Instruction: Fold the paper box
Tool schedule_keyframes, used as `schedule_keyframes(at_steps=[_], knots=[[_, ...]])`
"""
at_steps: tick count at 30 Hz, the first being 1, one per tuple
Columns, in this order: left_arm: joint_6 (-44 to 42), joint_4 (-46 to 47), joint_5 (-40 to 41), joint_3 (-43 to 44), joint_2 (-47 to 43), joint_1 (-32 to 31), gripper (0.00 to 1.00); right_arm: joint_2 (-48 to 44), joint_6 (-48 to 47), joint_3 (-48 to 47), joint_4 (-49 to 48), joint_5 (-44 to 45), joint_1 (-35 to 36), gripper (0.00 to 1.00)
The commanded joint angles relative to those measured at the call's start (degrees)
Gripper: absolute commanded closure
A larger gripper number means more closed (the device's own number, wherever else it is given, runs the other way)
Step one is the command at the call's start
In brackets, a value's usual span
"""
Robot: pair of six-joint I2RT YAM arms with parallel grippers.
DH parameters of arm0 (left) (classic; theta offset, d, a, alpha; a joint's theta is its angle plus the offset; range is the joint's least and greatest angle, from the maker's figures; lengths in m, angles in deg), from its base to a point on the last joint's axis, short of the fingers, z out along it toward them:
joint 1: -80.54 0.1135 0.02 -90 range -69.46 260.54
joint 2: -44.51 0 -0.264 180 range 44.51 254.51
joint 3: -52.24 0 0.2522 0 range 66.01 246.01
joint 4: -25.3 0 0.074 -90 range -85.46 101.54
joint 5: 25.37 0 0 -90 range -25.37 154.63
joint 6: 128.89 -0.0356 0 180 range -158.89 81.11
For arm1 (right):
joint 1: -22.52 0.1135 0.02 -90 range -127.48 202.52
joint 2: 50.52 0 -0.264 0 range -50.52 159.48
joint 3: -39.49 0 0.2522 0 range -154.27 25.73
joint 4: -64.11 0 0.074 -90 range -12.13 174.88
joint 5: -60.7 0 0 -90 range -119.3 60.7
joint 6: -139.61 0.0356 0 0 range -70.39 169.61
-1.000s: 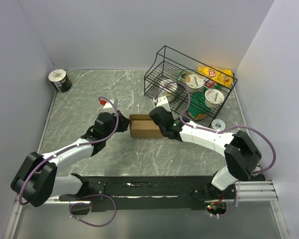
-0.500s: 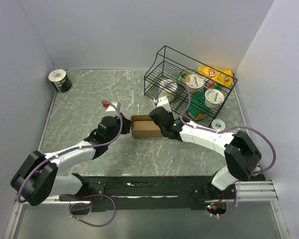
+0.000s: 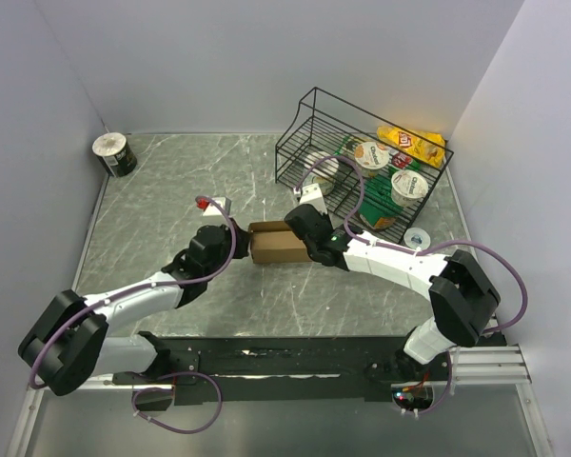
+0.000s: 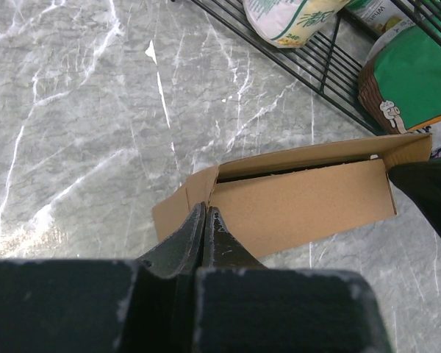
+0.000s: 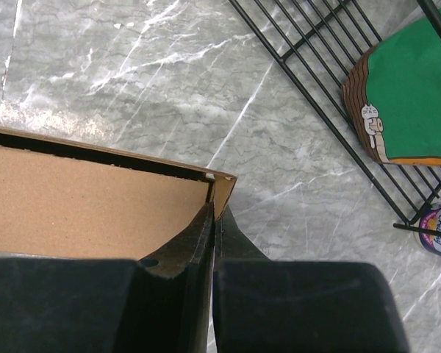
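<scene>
Left arm has edged slightly toward the box; left end effector (image 4: pixel 206 212) fully closed, holding nothing, tips touching the paper box (image 4: pixel 301 206) at its splayed left end flap; box mid-surface (image 3: pixel 152 190), looks formed, lid gap and that flap left; right end effector (image 5: pixel 214 211) closed against the right corner.

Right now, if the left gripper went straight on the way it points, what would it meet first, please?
The paper box: the shut left gripper points at its left end, where the end flap meets the front wall. It may already be touching; depth is unclear.
</scene>
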Motion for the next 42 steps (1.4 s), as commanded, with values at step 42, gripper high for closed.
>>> schedule_keyframes(at_steps=[42], knots=[[0.9, -7.3, 0.6, -5.7, 4.4, -3.2, 0.99, -3.6, 0.7, -2.3, 1.8, -2.7, 0.8, 0.93]])
